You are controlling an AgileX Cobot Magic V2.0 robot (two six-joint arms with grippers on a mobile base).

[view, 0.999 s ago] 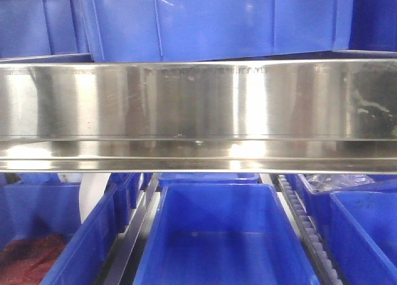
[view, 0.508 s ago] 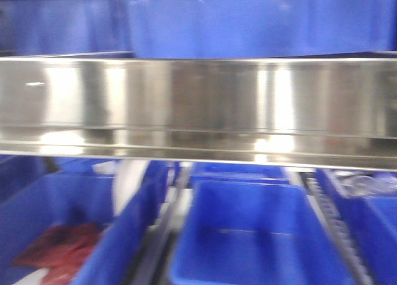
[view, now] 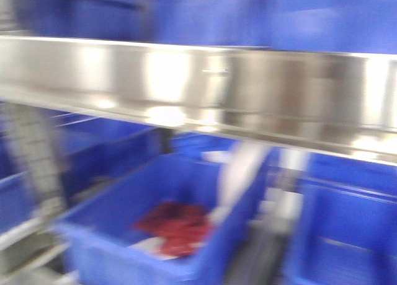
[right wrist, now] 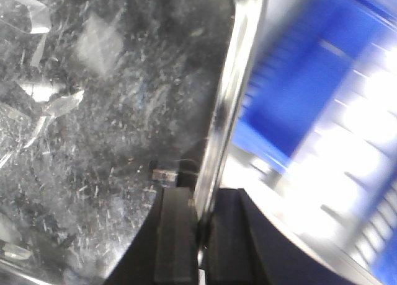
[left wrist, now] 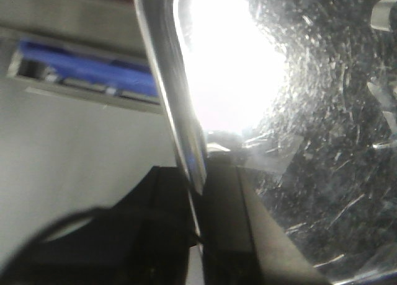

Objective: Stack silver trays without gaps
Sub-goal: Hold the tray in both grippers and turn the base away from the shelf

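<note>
The left gripper [left wrist: 200, 189] is clamped on the thin rim [left wrist: 166, 80] of a silver tray [left wrist: 322, 173]. One black finger sits on each side of the edge. The tray's scratched floor fills the right of that wrist view, with a strong white glare near the top. Left of the rim lie a grey surface and, farther off, a slot showing blue.

The right gripper [right wrist: 200, 201] is likewise closed on a tray rim [right wrist: 239, 62], with the scratched silver tray [right wrist: 93, 142] floor to its left. A blurred blue bin [right wrist: 298, 93] is to its right. Whether both grippers hold the same tray cannot be told. The arms themselves are out of view.

The front view is smeared by blur. A broad steel shelf rail [view: 198, 87] crosses it, with blue bins [view: 205, 15] above. Below, the near bin [view: 111, 235] holds something red [view: 177, 226] and a pale patch, too blurred to name. A white upright shape [view: 242, 167] stands at its right wall. Another blue bin [view: 347, 235] lies to the right, cut off by the edge. No tray or gripper shows in this view.
</note>
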